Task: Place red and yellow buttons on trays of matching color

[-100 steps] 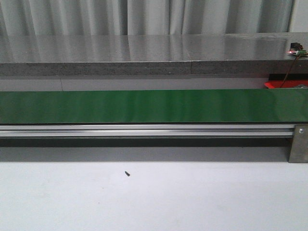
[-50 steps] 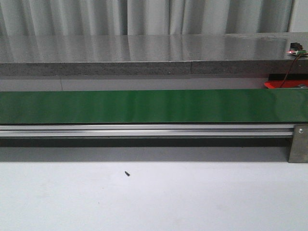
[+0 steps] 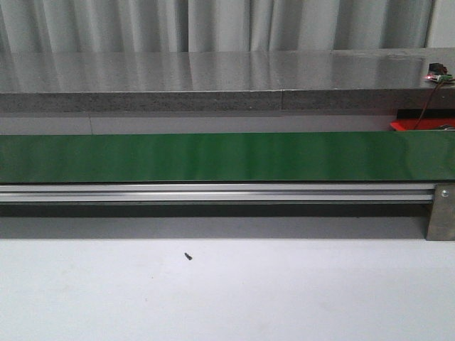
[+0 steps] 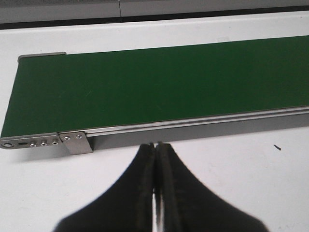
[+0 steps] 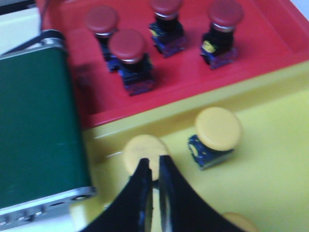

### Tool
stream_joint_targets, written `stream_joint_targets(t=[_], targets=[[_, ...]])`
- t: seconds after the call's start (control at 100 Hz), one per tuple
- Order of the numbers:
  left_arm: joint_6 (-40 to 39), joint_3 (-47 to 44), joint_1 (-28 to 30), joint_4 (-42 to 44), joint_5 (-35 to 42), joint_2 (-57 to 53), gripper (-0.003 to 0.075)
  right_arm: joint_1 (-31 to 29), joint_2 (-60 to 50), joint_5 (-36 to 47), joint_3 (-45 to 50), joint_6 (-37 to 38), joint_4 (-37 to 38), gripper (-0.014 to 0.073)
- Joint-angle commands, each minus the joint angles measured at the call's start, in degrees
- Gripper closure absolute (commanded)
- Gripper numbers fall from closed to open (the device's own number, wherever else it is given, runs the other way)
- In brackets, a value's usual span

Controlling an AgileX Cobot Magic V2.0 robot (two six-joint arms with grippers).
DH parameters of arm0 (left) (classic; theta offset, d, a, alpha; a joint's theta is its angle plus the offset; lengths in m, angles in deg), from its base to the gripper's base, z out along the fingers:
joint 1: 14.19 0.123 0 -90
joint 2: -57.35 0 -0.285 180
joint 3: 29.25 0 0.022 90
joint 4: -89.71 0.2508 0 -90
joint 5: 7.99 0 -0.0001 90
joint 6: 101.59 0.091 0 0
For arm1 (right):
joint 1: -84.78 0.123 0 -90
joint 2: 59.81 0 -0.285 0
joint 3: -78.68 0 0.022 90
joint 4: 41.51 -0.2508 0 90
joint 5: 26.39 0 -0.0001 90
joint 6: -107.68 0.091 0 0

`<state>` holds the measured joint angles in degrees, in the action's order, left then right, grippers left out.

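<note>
Belt (image 3: 213, 157), long and green, runs bare across the middle of the front view with no button on it, so the sorting looks paused between pieces; the next move calls for a fresh button to arrive on the belt and for whichever arm is nearer to open and reach for it. At the lower centre of the left wrist view the left gripper (image 4: 156, 147) is clenched on nothing, hovering over the white surface (image 4: 241, 183) just short of the belt's aluminium rail (image 4: 193, 123). In the right wrist view the belt end fills the left side; right of it, across the top, the red tray (image 5: 270, 43) carries four red buttons, among them one at upper left (image 5: 127, 46). Below it the yellow tray (image 5: 270, 159) holds yellow buttons, one at centre right (image 5: 217, 128) and one at lower centre (image 5: 140, 152), directly behind the right gripper (image 5: 154, 166), whose fingers sit nearly closed with only a slit between them and nothing visibly held. In the front view, only a red sliver of tray (image 3: 412, 126) shows at the far right. Nothing blocks the belt itself.
</note>
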<state>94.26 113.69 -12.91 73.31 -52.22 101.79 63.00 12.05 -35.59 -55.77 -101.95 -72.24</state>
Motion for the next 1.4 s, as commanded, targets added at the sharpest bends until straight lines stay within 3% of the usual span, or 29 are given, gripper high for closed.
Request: stream_joint_targets(t=[0.0, 0.19, 0.42, 0.94, 1.14, 1.39], targets=[[-0.4, 1.6, -0.4, -1.4, 3.8, -0.2, 0.0740, 3.6, -3.8, 1.1, -1.5, -0.5, 0.6, 0.0656], [-0.4, 1.6, -0.4, -1.4, 3.8, -0.2, 0.0740, 11.2, -10.0, -0.5, -1.5, -0.5, -0.6, 0.0662], [-0.4, 1.6, -0.4, -1.4, 3.8, -0.2, 0.0740, 15.3, -16.7, -2.4, -1.4, -0.5, -1.6, 0.0662], [-0.4, 1.6, -0.4, -1.4, 3.8, -0.2, 0.0740, 15.8, -27.1, -3.1, -1.2, -0.5, -2.5, 0.0662], [-0.4, 1.6, -0.4, -1.4, 3.8, -0.2, 0.0740, 15.8, -33.6, 1.9, 4.5, -0.5, -2.5, 0.0662], [-0.4, 1.6, -0.4, -1.4, 3.8, -0.2, 0.0740, 15.8, -41.4, 1.9, 10.6, -0.5, -2.6, 0.0662]])
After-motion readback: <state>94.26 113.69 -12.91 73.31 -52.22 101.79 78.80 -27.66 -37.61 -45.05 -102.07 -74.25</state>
